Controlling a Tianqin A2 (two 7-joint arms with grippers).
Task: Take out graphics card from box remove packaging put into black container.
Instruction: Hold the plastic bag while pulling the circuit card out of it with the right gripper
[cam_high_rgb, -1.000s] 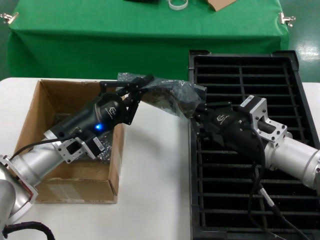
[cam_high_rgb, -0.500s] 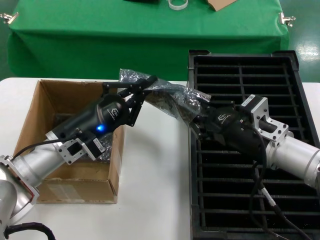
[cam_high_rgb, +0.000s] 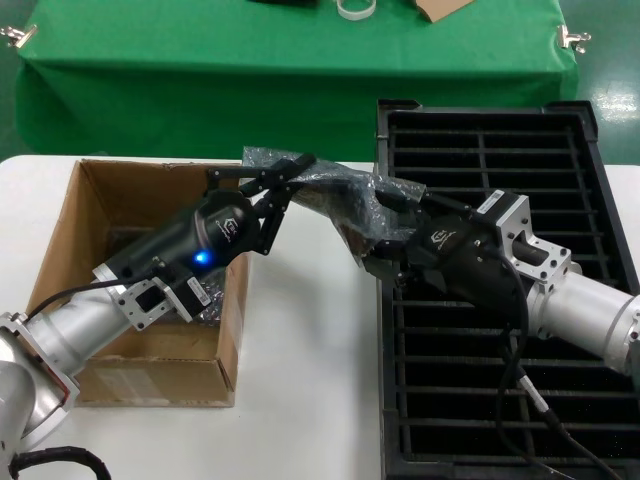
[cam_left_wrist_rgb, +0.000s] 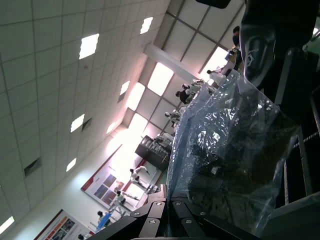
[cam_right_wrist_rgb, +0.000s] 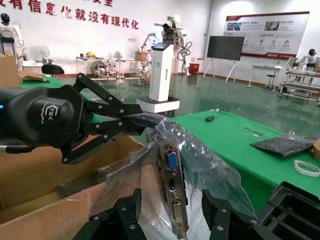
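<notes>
One graphics card (cam_right_wrist_rgb: 172, 187) — in its packaging (cam_high_rgb: 345, 195), held aloft by one gripper.

The card is out of the box (cam_high_rgb: 75, 250) but not unwrapped; the bag hangs over the white table (cam_high_rgb: 305, 360), between the box and the black container (cam_high_rgb: 600, 170). The left gripper (cam_high_rgb: 290, 172) pinches the bag's far end, and the right gripper (cam_high_rgb: 385, 250) is open around the end nearest the container, the card's connector bracket showing through the film. Stripping the bag and slotting the card remain — by my reading, roughly midway. Counted: one card, more than one bag, one box, one container.
</notes>
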